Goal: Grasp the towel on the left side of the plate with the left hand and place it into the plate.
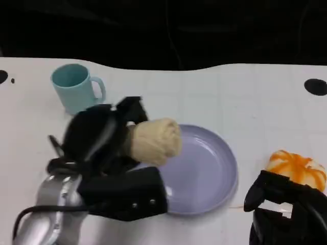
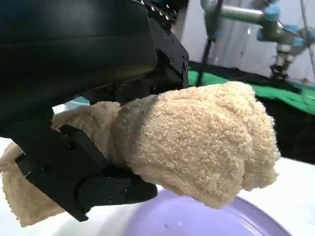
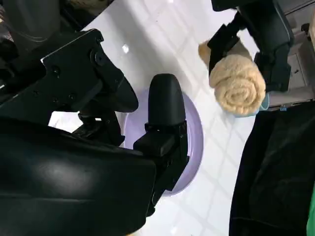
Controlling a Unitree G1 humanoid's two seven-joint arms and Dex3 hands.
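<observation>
A teal mug (image 1: 76,87) stands far left on the white table (image 1: 230,97). The left hand (image 1: 97,135) grips the rolled beige towel (image 1: 153,140) over the left rim of the lavender plate (image 1: 204,173). An orange pumpkin (image 1: 296,168) sits right, above the right hand (image 1: 286,212), fingers apart, holding nothing

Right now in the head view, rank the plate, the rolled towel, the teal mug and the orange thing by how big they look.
1. Plate, plainly largest.
2. Towel, held by the left hand above the table and nearer the camera, so it may look bigger than it is.
3. Teal mug and orange object: close in size, not ranked; the right hand hides part of the orange object.
</observation>
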